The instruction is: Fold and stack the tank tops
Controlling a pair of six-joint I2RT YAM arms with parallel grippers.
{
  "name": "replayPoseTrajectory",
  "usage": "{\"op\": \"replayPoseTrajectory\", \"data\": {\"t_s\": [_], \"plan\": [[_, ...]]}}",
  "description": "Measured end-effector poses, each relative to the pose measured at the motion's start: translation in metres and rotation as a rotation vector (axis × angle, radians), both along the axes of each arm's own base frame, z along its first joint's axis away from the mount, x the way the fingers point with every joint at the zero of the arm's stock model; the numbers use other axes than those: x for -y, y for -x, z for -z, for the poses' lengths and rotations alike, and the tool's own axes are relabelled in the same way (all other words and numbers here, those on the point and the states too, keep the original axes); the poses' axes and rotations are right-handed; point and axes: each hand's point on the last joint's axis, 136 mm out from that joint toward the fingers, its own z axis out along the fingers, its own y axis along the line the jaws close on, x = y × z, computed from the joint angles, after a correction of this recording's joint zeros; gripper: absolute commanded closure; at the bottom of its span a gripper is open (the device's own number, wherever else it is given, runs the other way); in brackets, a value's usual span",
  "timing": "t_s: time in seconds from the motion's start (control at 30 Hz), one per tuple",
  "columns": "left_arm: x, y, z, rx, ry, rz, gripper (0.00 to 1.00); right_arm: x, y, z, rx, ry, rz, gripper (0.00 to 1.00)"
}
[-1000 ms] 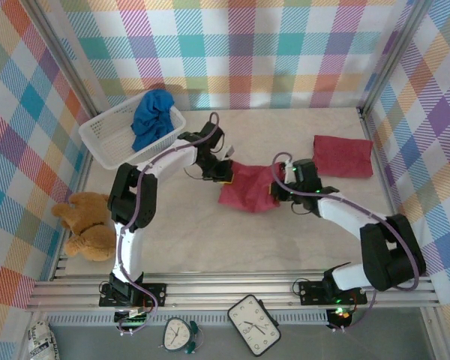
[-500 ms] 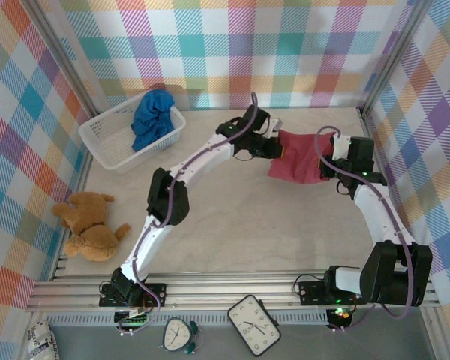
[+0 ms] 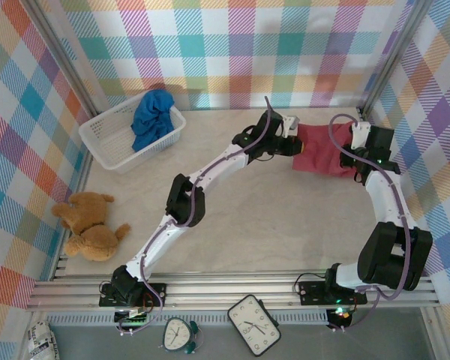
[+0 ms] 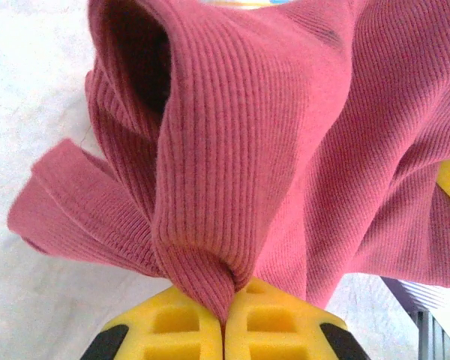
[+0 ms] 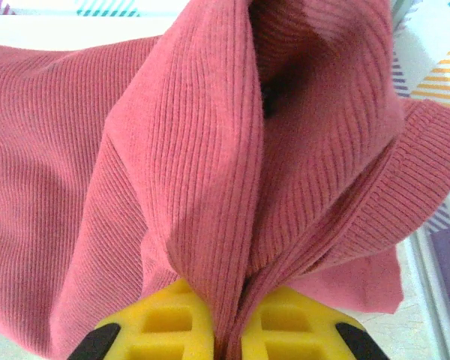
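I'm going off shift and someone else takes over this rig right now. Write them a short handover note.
Grippers: left gripper shut on one bunched edge of the dark red tank top; right gripper shut on its opposite edge.
Things: that top is held over the far right of the table; blue tank top lies crumpled in the white basket.
Done: no stack that I can make out.
Left: set down and release the red top, then fold and stack the blue one.
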Motion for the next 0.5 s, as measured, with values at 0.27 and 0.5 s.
{"op": "replayPoseTrajectory", "data": {"t_s": [0.27, 0.5], "plan": [[0.023, -0.009, 0.01, 0.084, 0.085, 0.01, 0.99, 0.026, -0.014, -0.011, 0.021, 0.071, 0.027, 1.0], [0.042, -0.01, 0.027, 0.131, 0.144, 0.0, 0.85, 0.044, -0.015, -0.01, 0.013, 0.094, 0.055, 1.0]]}}
